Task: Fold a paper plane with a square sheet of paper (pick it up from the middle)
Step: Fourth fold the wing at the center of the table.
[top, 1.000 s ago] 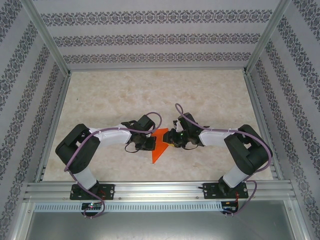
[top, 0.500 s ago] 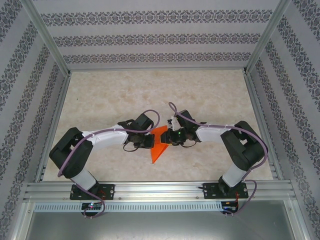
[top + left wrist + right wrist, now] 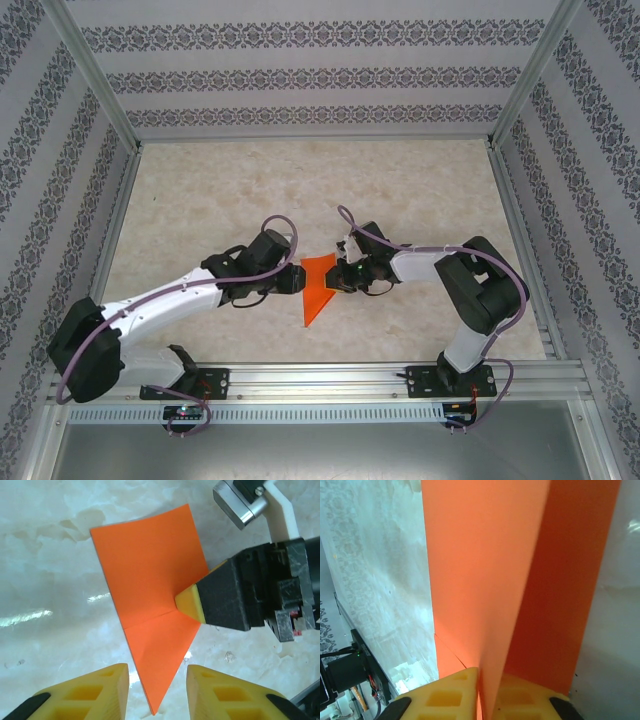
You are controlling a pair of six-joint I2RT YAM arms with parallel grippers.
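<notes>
Paper (image 3: 318,288) sits on the near half of the table, between the two arms. It's already folded to a narrow pointed shape, point toward the bases and wide end away. Right gripper (image 3: 480,690) is clamped on its right edge, pads either side of the doubled layers, about where a short crease (image 3: 150,620) runs across (reads to me as an anchor grip, so the thin sheet can't slide or spring open while the other arm works). Left gripper (image 3: 156,690) is parted and holds nothing, its fingers (image 3: 112,687) straddling the pointed end; they're well clear of the table (image 3: 420,190). My guess is it's lined up on the tip to pinch or press the next fold, and the modest gap is plenty for paper. Wide end seems to curl up a little rather than lie flat. Around it: marble-look table, patterned walls (image 3: 300,80), metal rail (image 3: 320,378) at the near edge, purple cables (image 3: 283,222) looping off each wrist. Mostly the grippers themselves are in the way. They sit very near each other across the paper, so a bump is the risk, while the cables hang clear of it.
</notes>
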